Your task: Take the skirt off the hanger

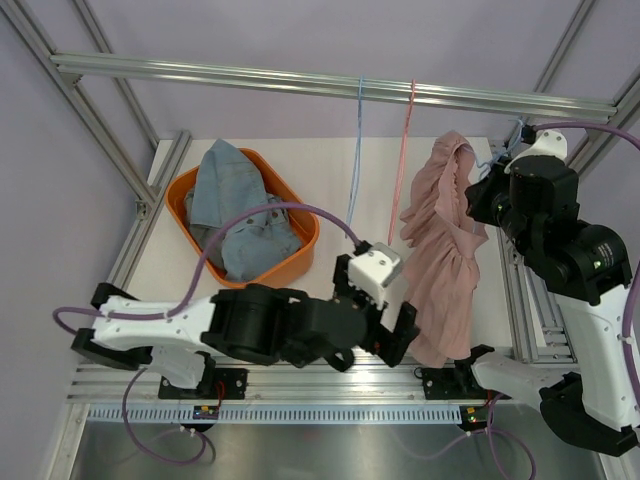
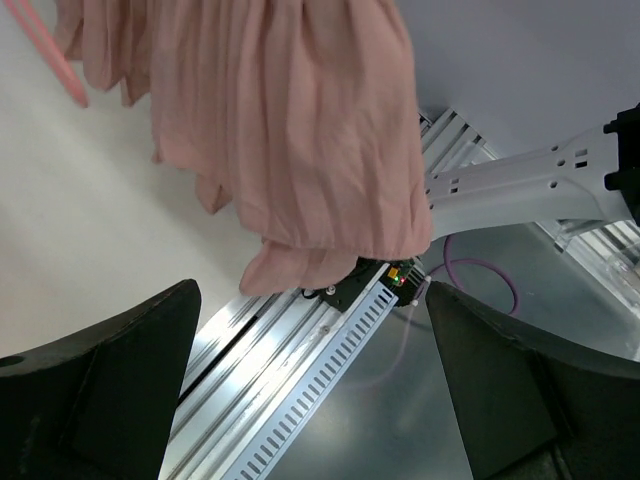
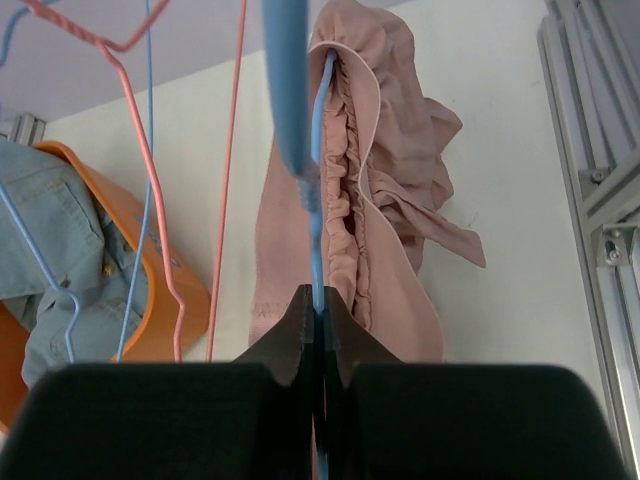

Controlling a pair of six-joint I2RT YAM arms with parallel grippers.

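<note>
The pink skirt hangs bunched at the right, its elastic waist threaded on a blue hanger. My right gripper is shut on that hanger's wire just beside the waistband, up at the skirt's top. My left gripper is open beside the skirt's lower hem, holding nothing. In the left wrist view the skirt's hem hangs above and ahead of the wide-apart fingers.
An orange basket with denim clothes sits at the left. An empty blue hanger and a pink one dangle from the overhead rail. Aluminium frame rails run along the table's edges.
</note>
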